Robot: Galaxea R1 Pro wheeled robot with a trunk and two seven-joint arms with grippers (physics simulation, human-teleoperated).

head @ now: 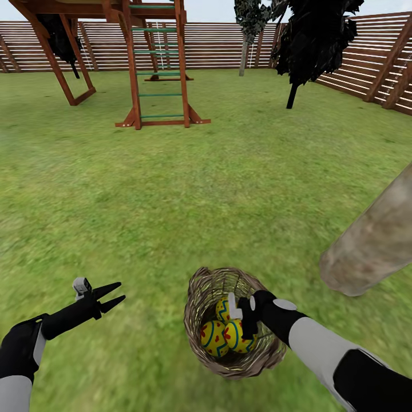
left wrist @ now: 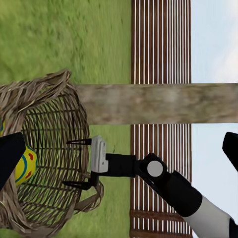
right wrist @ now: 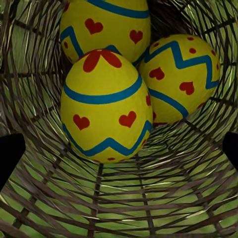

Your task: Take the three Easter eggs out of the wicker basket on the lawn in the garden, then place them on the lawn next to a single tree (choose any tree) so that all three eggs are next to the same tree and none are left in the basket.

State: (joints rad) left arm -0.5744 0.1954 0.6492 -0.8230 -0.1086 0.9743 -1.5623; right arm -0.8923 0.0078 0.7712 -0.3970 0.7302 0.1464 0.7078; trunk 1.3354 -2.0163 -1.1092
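From the head view, the wicker basket (head: 234, 323) sits on the lawn (head: 171, 200) just in front of the robot, and all three Easter eggs (head: 226, 335) lie packed together at its bottom. The right gripper (head: 243, 312) hangs over the basket's mouth, pointing down into it, presumably lined up for a first pick. The left gripper (head: 111, 294) is held well off to the side above bare grass, jaws spread and empty, likely parked out of the way. The tree (head: 372, 240), a thick pale grey-brown trunk with a rough mottled surface, rises close by on the right, a handy drop spot. A wooden play set (head: 154, 63) and slatted fence (head: 229, 46) stand far back.

In the left wrist view the right gripper (left wrist: 79, 163) shows side-on at the basket's rim (left wrist: 44, 84), its two thin dark fingers (left wrist: 77, 143) clearly parted with nothing between them; the open brown weave lets grass show through.

In the right wrist view the eggs sit deep in the basket, the nearest egg (right wrist: 106, 106) smooth, glossy yellow with a blue zigzag band, red hearts and a red flower on top. Two more eggs (right wrist: 181, 74) touch it behind. The woven wall (right wrist: 124, 198) curves around them, and no egg is gripped yet
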